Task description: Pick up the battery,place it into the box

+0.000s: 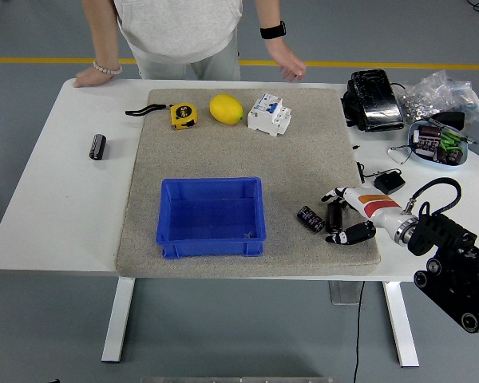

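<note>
Between the right hand [345,219] and the blue box [211,216] only a second battery [310,219] lies on the mat. The box stands open-topped. The lemon [226,108] and circuit breaker [270,114] sit close together, farther back.

This looks like a robotics lab or workshop set on an industrial floor. The floor [319,24] is smooth grey concrete with a yellow safety line [383,65] painted across it behind the white bench [64,207], which stands on metal legs. A grey felt mat [247,152] covers the middle of the bench. Technical odds and ends lie about: a yellow tape measure [183,116], a white circuit breaker [270,114], a blue plastic bin [211,217], cylindrical batteries [98,146], a bowl of small parts [437,144], clear bags of hardware [437,89] and loose cables [375,171]. A person [180,36] stands at the far side.
</note>
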You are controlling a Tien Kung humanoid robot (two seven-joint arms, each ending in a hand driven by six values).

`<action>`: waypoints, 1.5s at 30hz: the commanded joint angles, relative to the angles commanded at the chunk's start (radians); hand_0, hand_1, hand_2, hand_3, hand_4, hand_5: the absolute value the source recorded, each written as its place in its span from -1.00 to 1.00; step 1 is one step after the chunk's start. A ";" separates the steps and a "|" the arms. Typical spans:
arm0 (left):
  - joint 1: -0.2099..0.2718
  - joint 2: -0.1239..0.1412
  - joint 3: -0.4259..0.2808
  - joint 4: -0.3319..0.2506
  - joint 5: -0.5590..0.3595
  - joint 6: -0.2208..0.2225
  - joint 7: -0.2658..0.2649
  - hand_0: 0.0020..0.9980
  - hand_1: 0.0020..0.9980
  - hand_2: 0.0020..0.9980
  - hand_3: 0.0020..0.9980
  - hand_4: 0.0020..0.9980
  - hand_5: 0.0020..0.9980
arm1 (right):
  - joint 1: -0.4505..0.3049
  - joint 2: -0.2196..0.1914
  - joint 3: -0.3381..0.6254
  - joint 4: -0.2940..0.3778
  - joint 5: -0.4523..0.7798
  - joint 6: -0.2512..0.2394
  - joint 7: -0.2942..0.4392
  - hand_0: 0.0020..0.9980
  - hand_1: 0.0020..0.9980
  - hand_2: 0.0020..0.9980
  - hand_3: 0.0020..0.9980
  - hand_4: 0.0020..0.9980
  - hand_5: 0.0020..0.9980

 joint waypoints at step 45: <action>-0.005 -0.004 0.005 0.002 -0.013 0.001 -0.004 0.36 0.22 0.46 0.31 0.33 0.01 | 0.039 -0.017 0.065 0.143 0.068 -0.092 -0.019 -0.23 -0.12 -0.06 -0.01 0.54 -0.70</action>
